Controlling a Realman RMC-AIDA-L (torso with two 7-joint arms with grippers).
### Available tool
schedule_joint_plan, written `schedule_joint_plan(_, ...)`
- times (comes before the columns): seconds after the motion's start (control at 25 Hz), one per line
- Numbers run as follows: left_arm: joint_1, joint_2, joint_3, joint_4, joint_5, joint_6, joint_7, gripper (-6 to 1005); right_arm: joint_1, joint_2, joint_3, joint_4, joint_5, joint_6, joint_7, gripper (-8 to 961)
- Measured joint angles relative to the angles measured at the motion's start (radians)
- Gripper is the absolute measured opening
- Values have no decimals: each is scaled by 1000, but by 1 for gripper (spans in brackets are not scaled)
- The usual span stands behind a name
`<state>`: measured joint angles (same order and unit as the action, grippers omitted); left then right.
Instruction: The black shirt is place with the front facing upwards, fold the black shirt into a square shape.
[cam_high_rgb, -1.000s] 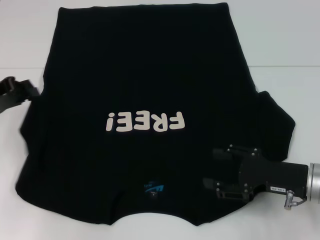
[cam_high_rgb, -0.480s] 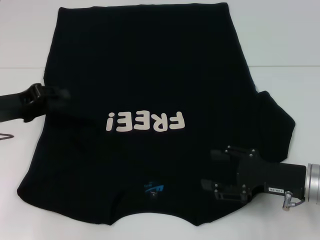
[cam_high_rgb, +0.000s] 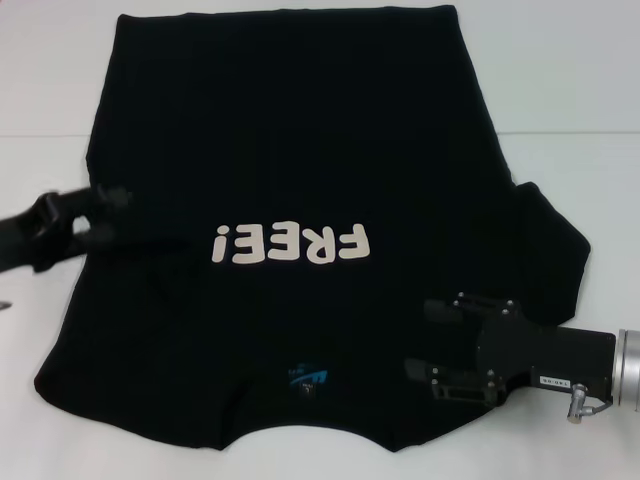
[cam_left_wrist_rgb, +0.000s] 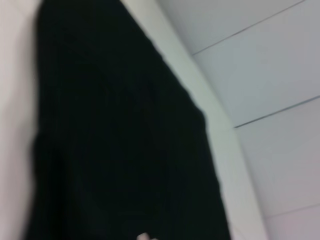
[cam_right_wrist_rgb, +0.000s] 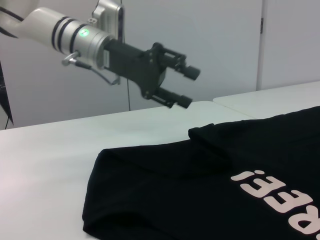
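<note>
Your left gripper (cam_right_wrist_rgb: 186, 87) hangs open above the black shirt (cam_high_rgb: 300, 170)'s left edge; your right gripper (cam_high_rgb: 420, 340) seems open over its collar side

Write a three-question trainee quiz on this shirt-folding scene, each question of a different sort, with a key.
1. True or false: the large black short-sleeved cloth T-shirt lies spread flat on the white table with its lettering facing up.
2. Which gripper hangs over the shirt near its neck end? A) left gripper B) right gripper C) neither
3. Fill in: the white block lettering on the shirt reads ____.

Key
1. True.
2. B. The right gripper, open, is above the shirt beside the small blue neck label; the left gripper, also open, is at the shirt's edge on the robot's left side.
3. FREE!
</note>
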<state>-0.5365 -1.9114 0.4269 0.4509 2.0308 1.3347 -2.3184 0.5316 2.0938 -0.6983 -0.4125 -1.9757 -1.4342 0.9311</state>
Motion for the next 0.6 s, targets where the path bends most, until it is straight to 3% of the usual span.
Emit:
schedule_joint_plan(0.2,22,-12,-2,-7,52,-122,-76,672,0,0,0,1,0,2,0,806)
schedule_joint_plan(0.6,1,-53,-4,-15,45,-282,-73,672,2,0,0,2,0,2,0,806)
